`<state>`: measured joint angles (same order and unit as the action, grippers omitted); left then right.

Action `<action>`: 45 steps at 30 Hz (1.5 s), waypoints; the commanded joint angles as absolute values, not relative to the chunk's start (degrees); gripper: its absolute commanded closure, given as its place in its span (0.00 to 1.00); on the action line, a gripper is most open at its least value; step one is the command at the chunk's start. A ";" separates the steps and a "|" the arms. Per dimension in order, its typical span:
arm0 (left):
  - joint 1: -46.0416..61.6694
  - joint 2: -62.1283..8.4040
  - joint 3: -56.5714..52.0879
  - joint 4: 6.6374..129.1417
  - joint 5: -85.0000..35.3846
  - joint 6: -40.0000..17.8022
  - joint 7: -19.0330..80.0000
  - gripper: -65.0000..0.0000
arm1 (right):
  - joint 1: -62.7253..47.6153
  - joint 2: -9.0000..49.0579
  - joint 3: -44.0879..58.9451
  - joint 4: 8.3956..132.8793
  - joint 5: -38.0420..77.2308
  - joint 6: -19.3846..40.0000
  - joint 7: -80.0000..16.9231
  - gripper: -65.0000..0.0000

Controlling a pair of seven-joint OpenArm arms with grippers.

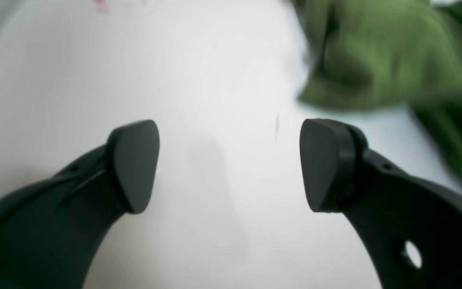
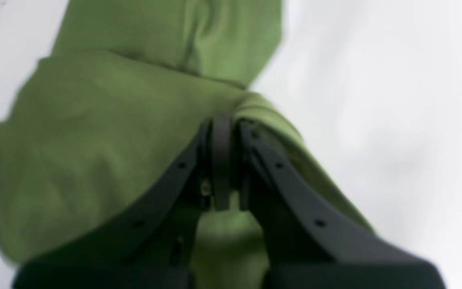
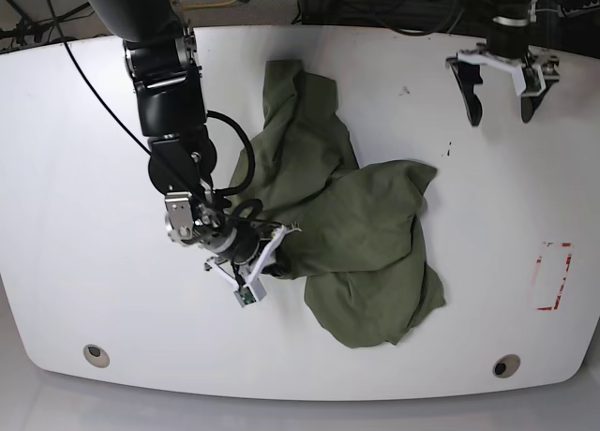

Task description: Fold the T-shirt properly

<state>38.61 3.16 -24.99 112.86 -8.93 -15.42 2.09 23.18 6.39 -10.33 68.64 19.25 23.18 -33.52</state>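
Note:
The olive-green T-shirt [image 3: 366, 234] lies crumpled in the middle of the white table [image 3: 75, 169], with one part stretched toward the back. My right gripper [image 3: 275, 245] is at the shirt's left edge. In the right wrist view the right gripper [image 2: 225, 124] is shut on a fold of the T-shirt [image 2: 94, 132]. At the back right, above bare table and well away from the cloth, hangs my left gripper [image 3: 501, 120]. In the left wrist view the left gripper [image 1: 229, 164] is open with nothing between its pads, and the T-shirt [image 1: 375, 52] lies beyond it at the upper right.
A red rectangle mark [image 3: 553, 276] is on the table near the right edge. Two round holes [image 3: 94, 354] [image 3: 506, 366] sit near the front edge. Cables run along the back edge behind the arms.

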 commanded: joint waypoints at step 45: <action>-23.43 3.47 -19.56 55.25 -9.54 -8.22 19.21 0.21 | -5.85 13.58 17.45 111.78 19.91 33.89 -41.71 1.00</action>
<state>-20.75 3.44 -19.86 57.56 -8.95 -7.90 22.28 -6.37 12.84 16.49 110.26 19.46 33.91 -43.11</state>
